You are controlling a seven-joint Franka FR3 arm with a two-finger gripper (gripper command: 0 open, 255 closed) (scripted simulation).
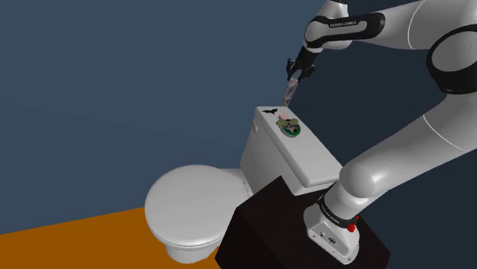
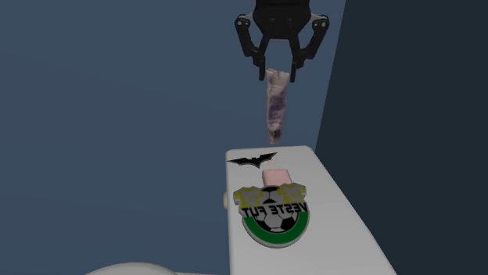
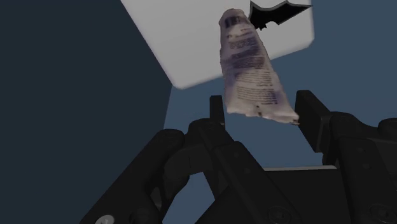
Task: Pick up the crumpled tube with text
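Observation:
A crumpled pale tube printed with dark text (image 2: 275, 108) hangs upright in the air above the white toilet tank lid (image 2: 344, 226). My black gripper (image 2: 278, 73) is shut on its wide upper end; the narrow end points down at the lid's far edge without touching it. The shoulder view has the tube (image 1: 289, 92) dangling under the gripper (image 1: 294, 75) above the tank (image 1: 287, 160). Seen from the wrist, the tube (image 3: 251, 70) is clasped between the two fingers (image 3: 216, 108) and stretches away toward the lid (image 3: 184, 44).
On the lid lie a black bat shape (image 2: 252, 158), a small pink block (image 2: 274, 177) and a round green football badge (image 2: 272, 212). The toilet bowl with its shut seat (image 1: 187, 202) stands beside the dark stand (image 1: 283, 229). Dark blue walls surround; the floor is orange (image 1: 69, 237).

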